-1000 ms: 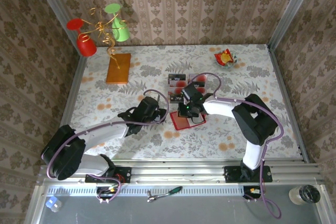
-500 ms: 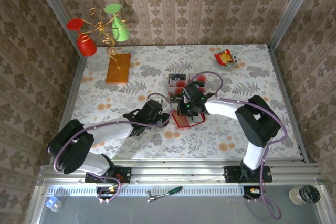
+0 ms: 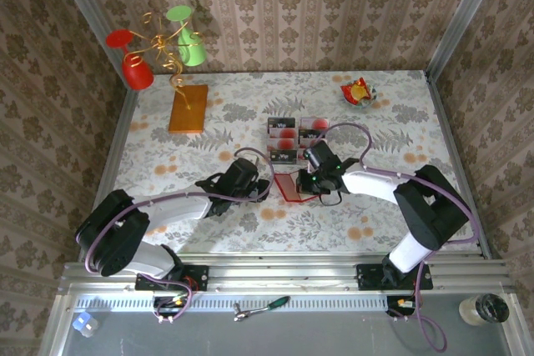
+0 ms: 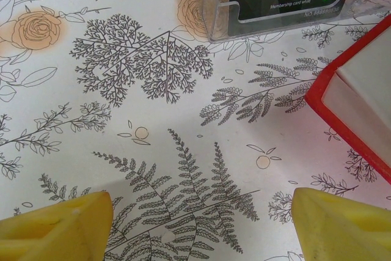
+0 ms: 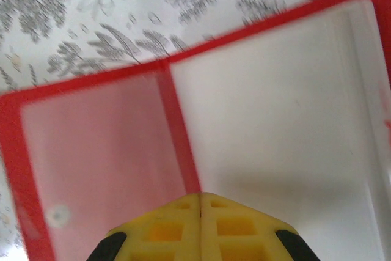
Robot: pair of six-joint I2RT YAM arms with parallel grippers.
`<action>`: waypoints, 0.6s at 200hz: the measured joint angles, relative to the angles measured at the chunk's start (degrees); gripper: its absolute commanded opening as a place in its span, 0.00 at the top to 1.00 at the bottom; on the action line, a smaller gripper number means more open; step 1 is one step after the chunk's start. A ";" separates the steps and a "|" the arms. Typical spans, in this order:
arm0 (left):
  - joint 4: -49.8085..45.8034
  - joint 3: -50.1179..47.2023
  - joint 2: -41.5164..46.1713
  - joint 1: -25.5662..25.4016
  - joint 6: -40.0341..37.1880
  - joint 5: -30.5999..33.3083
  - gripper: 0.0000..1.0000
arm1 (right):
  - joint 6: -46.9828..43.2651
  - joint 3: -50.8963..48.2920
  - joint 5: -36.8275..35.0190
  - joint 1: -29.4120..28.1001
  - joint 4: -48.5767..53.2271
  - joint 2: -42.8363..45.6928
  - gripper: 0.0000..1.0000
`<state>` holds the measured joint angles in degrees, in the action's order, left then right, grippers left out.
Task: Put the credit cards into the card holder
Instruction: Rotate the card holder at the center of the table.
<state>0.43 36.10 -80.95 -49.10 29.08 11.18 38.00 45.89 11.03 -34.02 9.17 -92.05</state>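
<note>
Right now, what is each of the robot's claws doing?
Left gripper: open, empty.
Right gripper: closed, fingertips together over the open card holder.

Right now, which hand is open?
The left hand: its fingers stand wide apart over the tablecloth, while the right hand is shut over the card holder.

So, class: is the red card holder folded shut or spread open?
Spread open: the card holder shows two pale pocket panels flanking its red spine.
</note>
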 measured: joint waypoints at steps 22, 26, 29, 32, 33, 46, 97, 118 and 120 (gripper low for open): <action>-0.04 0.22 0.00 0.07 0.00 0.00 0.21 | 0.79 -1.01 0.11 -1.14 -0.33 0.42 0.93; -0.04 0.33 0.00 0.07 0.00 0.00 0.21 | 0.94 -1.05 0.17 -1.42 -0.42 0.42 0.93; -0.02 0.42 0.00 0.07 0.00 0.00 0.21 | 1.11 -1.07 0.17 -1.66 -0.50 0.42 0.93; -0.02 0.50 0.00 0.07 0.00 0.00 0.21 | 1.22 -1.11 0.17 -1.86 -0.63 0.42 0.93; -0.02 0.57 0.00 0.07 0.00 0.00 0.21 | 1.22 -1.11 0.20 -1.95 -0.74 0.42 0.93; 0.00 0.96 0.00 0.13 0.00 -0.02 0.21 | 1.75 -1.18 0.22 -2.89 -1.73 0.37 0.93; -0.02 1.18 0.00 0.79 -0.02 -0.46 0.18 | 4.85 -1.18 0.79 -5.77 -5.81 -1.77 0.93; -0.02 1.18 0.00 0.81 0.00 -0.50 0.18 | 6.29 -1.18 1.27 -6.40 -7.32 -2.75 0.93; -0.02 1.18 0.00 0.81 0.00 -0.52 0.18 | 6.43 -1.18 1.29 -6.43 -7.39 -2.80 0.93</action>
<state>0.40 37.28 -80.95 -48.29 29.08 10.66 44.42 44.71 12.32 -40.45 1.78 -94.85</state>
